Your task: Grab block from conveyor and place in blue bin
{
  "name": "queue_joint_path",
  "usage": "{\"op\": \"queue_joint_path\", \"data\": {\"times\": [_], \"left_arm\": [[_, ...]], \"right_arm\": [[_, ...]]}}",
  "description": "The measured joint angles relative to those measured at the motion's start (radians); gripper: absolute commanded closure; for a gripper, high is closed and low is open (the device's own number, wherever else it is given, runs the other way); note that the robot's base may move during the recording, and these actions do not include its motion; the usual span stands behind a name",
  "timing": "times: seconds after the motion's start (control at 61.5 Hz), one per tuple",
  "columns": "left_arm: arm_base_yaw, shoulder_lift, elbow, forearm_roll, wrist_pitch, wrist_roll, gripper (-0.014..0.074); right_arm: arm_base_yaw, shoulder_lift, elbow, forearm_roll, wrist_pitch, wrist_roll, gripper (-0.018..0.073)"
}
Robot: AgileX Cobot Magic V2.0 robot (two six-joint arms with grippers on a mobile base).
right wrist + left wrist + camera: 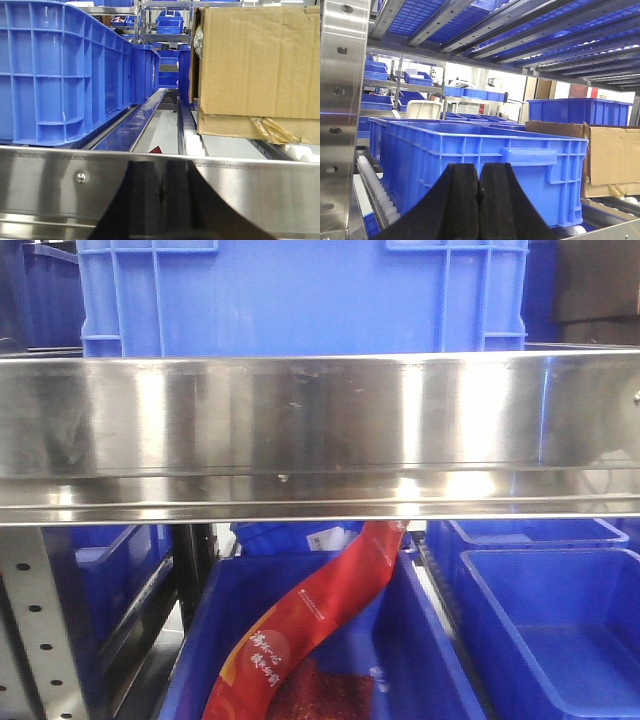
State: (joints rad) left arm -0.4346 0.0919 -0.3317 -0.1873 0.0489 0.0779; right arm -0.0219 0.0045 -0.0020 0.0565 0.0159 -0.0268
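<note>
The left gripper [479, 190], a pair of black wedge-shaped fingers, had its jaws pressed together with nothing between them, and it pointed at the side of a large blue ribbed plastic crate [485, 165] that sat on a rack of white rollers [377, 192]. To the right of that crate stood a brown cardboard box [612, 157], and behind the box another blue crate [580, 111]. A perforated steel upright [340, 115] ran down the left edge of this view.

The right gripper [161, 200] also had its dark fingers closed together and empty. It sat close in front of a brushed stainless steel rail [60, 185] that crossed the bottom of its view. Beyond the rail a tall blue ribbed crate [60, 75] stood on the left and a brown cardboard carton [255, 65] on the right, with a lane between them running back toward more blue bins.

In the front-facing view a wide brushed steel shelf edge [300, 430] filled the middle, with a blue crate [300, 295] resting on the shelf above it. Below, a long red printed packet [310, 625] leaned diagonally inside a lower blue bin [430, 640], and a shallow blue plastic tub [560, 630] sat just beside it to the right.

No grey belt and no block appeared in any of the three views, so where the conveyor and block lay could not be told.
</note>
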Motion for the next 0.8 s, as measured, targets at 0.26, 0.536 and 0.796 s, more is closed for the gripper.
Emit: {"op": "queue_joint_path", "data": {"times": [0.26, 0.536, 0.796], "left_arm": [[0.0, 0.0, 0.0, 0.0, 0.0, 0.0, 0.0707], [0.0, 0.0, 0.0, 0.0, 0.0, 0.0, 0.0707], [0.048, -0.012, 0.058, 0.067, -0.004, -0.01, 0.0707]], "right_arm": [[0.0, 0.0, 0.0, -0.002, 0.0, 0.0, 0.072], [0.0, 0.0, 0.0, -0.002, 0.0, 0.0, 0.072], [0.0, 0.0, 0.0, -0.002, 0.0, 0.0, 0.072]]}}
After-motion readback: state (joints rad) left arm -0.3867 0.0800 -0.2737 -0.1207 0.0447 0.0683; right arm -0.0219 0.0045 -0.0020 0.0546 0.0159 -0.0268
